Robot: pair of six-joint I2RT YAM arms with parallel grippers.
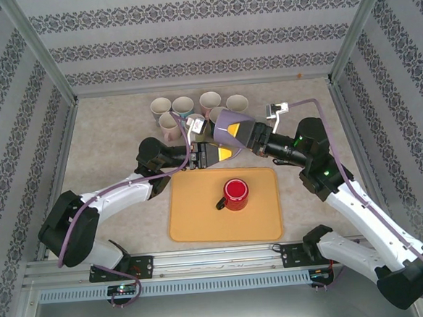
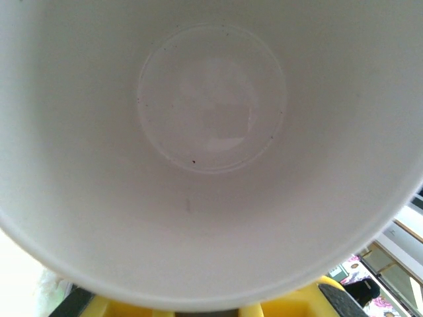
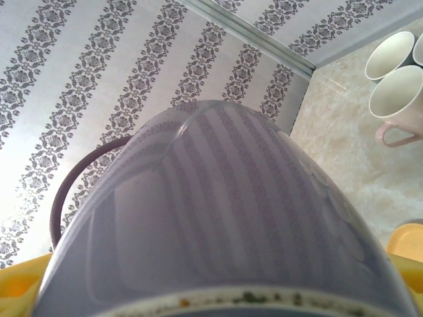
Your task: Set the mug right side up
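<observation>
Glossy lavender mug (image 1: pixel 227 122), white inside; left jaws: cannot tell; right jaws: cannot tell

Bright, even light leaves only soft shadows on the tabletop (image 1: pixel 108 140). Both wrist views are blurred at close range. The mug (image 3: pixel 218 218) has a glossy side that mirrors the wall (image 3: pixel 99 66).

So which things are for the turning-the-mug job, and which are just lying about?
For the job: shiny lavender mug, white inside; left gripper at its mouth, right gripper at its side; cannot tell what either one's jaws are doing.

Just lying about: upside-down red mug on the flat orange plastic tray; cluster of pale ceramic mugs by the back wall.
</observation>
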